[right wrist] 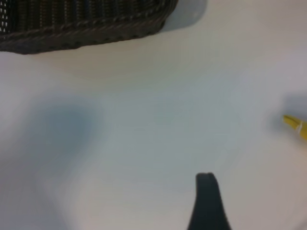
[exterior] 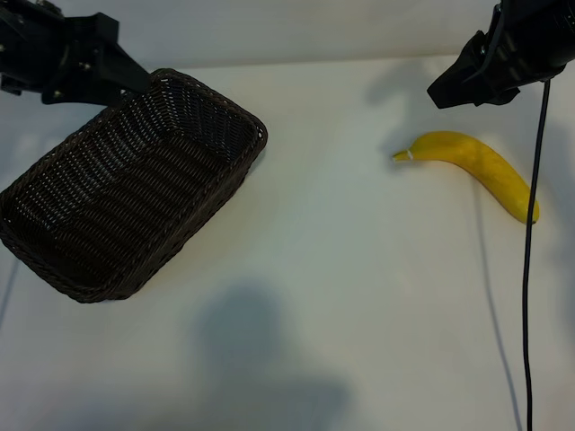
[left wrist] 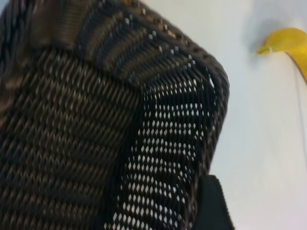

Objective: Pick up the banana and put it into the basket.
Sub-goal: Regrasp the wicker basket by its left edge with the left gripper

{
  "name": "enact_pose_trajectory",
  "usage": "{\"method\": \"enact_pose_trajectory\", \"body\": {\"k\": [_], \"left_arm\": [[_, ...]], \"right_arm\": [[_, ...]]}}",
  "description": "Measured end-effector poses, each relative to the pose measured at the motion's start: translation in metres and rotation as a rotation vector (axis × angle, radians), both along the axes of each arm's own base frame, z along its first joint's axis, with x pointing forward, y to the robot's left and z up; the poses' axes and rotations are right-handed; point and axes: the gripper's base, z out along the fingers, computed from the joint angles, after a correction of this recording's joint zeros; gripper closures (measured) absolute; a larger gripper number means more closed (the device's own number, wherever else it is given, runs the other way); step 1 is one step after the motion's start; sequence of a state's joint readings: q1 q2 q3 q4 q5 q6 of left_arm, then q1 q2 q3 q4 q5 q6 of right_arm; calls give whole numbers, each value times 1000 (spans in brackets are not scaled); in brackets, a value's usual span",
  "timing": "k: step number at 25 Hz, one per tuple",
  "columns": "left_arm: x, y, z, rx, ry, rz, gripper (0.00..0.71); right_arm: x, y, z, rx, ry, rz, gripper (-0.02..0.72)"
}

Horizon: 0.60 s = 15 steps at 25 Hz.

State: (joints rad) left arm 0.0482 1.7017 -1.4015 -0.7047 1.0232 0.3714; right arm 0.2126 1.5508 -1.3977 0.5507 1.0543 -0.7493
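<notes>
Approach step, nothing grasped. Banana (exterior: 476, 167) lies on worktop (exterior: 359, 296), well apart from basket (exterior: 54, 269). Right end effector (exterior: 445, 92) open above its stem; must descend. Left end effector (exterior: 139, 83) open at basket rim.

My count: one banana (exterior: 474, 166), yellow. One basket (exterior: 126, 193), dark woven wicker. One white table (exterior: 341, 296) under both. Two grippers mine: left gripper (exterior: 135, 81), right gripper (exterior: 445, 90). One black cable (exterior: 530, 269) hanging.

Lab-style robot bench, plain white tabletop (exterior: 359, 287), black arm cable (exterior: 528, 269)
</notes>
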Motion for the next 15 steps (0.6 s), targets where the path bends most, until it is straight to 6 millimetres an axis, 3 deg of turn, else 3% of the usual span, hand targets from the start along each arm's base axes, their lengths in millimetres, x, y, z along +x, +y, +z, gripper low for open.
{"method": "enact_pose_trajectory", "body": {"k": [4,8,13,15], "left_arm": [[-21,13,32,-18,-28,59,213],[-57,30,73,-2,-72,162,213],[-108,55,107,182,-101,360,213],[-125,64,111,255,-99,458,213]], "right_arm": [[0,0,0,0,1,0,200],[0,0,0,0,2,-1,200],[0,0,0,3,5,-6,200],[0,0,0,3,6,-7,200]]}}
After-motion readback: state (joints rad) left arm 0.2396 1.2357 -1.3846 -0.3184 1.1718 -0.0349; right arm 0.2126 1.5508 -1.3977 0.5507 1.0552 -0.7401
